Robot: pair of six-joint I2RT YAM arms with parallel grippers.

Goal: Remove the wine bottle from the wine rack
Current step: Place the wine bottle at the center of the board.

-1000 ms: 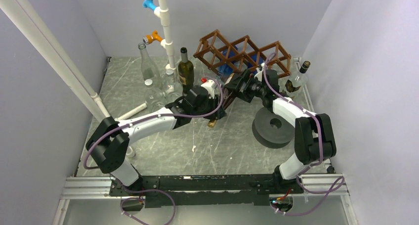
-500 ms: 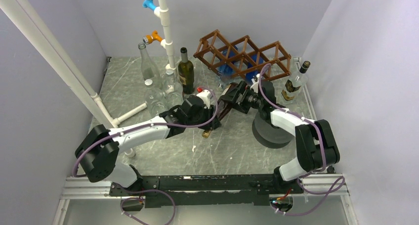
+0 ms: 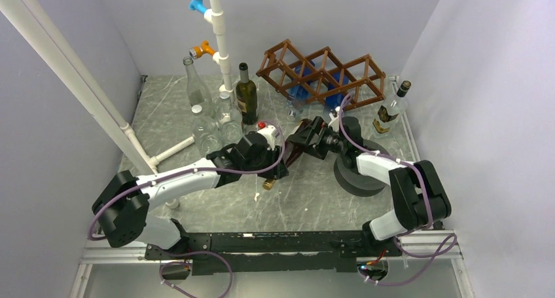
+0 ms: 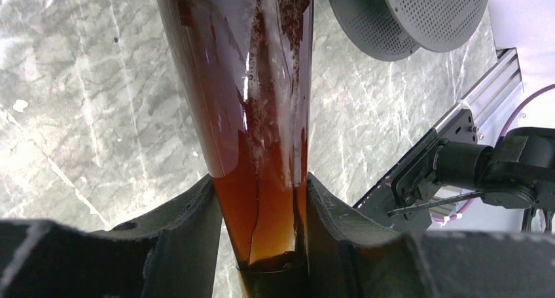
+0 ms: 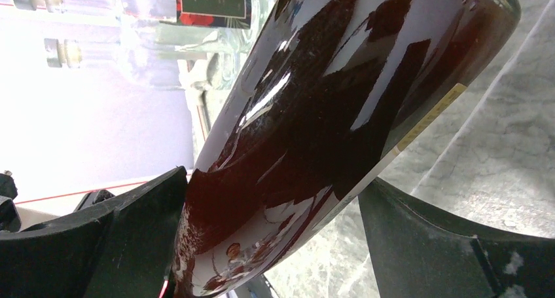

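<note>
The brown wooden lattice wine rack (image 3: 322, 71) stands at the back of the table. A dark wine bottle (image 3: 292, 153) with brown-red liquid is held off the rack, tilted over the table in front of it, with its gold cap toward the near side. My left gripper (image 3: 277, 169) is shut on the bottle's neck; the left wrist view shows the neck (image 4: 258, 147) clamped between both fingers of the gripper (image 4: 260, 180). My right gripper (image 3: 307, 136) is open around the bottle's wide body (image 5: 314, 114), with a finger on each side of the gripper (image 5: 273, 180).
A grey perforated disc (image 3: 358, 168) lies right of the bottle, also in the left wrist view (image 4: 406, 16). Clear bottles (image 3: 196, 95) and a dark green bottle (image 3: 246, 93) stand back left by a white pipe (image 3: 219, 36). A labelled clear bottle (image 3: 391, 108) stands at the right wall.
Both arms have carried the bottle away from the rack, toward the near left. The left arm has drawn back and so has the right arm.
</note>
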